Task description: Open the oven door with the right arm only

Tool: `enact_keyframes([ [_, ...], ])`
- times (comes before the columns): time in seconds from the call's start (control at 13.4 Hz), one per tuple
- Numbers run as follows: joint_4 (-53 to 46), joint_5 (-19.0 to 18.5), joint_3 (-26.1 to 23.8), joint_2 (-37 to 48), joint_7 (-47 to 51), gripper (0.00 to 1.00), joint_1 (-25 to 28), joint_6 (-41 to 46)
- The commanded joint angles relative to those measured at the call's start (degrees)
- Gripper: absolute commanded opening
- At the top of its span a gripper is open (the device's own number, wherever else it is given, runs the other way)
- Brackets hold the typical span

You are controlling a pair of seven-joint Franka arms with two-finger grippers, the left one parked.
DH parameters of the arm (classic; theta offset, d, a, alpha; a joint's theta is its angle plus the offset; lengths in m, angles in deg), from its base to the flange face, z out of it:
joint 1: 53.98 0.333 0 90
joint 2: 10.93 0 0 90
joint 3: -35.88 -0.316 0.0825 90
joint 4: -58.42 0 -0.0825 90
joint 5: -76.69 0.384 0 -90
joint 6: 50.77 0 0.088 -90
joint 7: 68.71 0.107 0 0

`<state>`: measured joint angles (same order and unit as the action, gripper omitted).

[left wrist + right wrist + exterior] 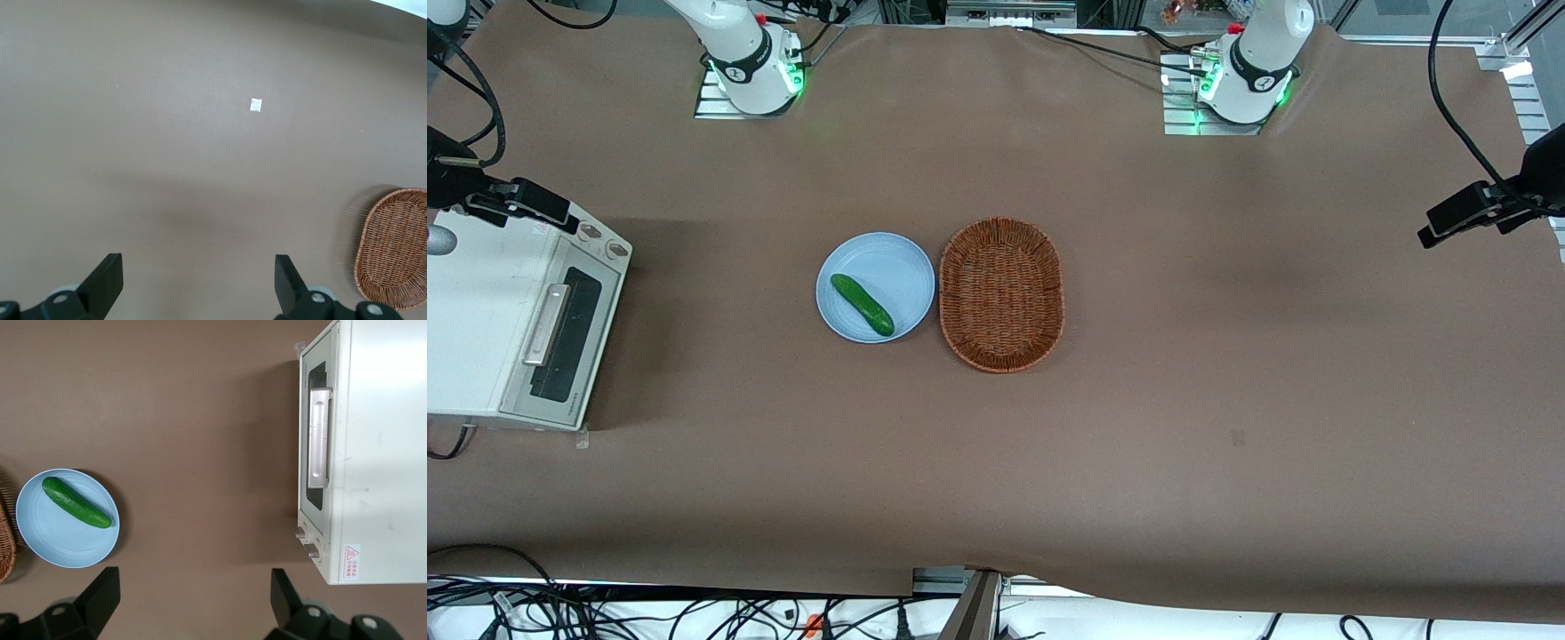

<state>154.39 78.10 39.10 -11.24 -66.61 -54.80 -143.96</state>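
Note:
The cream-white toaster oven [480, 329] stands at the working arm's end of the table. Its oven door [560, 342] is shut, with a dark glass window and a silver bar handle [547, 324]. The right wrist view shows the door [319, 500] and its handle [319, 437] from high above. My right gripper [193, 580] is open and empty. It hangs well above the bare table between the oven and the plate, apart from the door. In the front view the right arm's base [747, 62] shows; the gripper is at the far left of that view.
A light blue plate [889, 267] with a green cucumber [863, 305] sits mid-table, touching a wicker basket [1002, 293]. Both also show in the right wrist view: plate [60, 540], cucumber [77, 502]. In the front view my black grippers show over the oven's top and at the parked arm's end [1485, 209].

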Motion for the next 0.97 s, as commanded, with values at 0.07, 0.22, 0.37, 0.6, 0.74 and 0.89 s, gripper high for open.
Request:
enact_keyframes([
  [0.07, 0.89, -0.70, -1.20, 1.10, -0.42, 1.00, -1.20, 0.20],
  [0.22, 0.80, -0.61, -1.28, 1.10, 0.01, 1.00, -1.12, 0.12],
  [0.37, 0.37, -0.70, -1.28, 0.84, 0.19, 1.00, -0.94, 0.20],
  [0.6, 0.01, -0.97, -1.37, -0.30, 0.19, 1.00, -0.32, 0.82],
  [0.74, 0.27, -2.89, -1.46, -1.44, 0.45, 1.00, -0.15, 2.57],
  [0.89, 0.36, -7.36, -1.37, -3.89, 0.80, 1.00, 2.03, 3.37],
])
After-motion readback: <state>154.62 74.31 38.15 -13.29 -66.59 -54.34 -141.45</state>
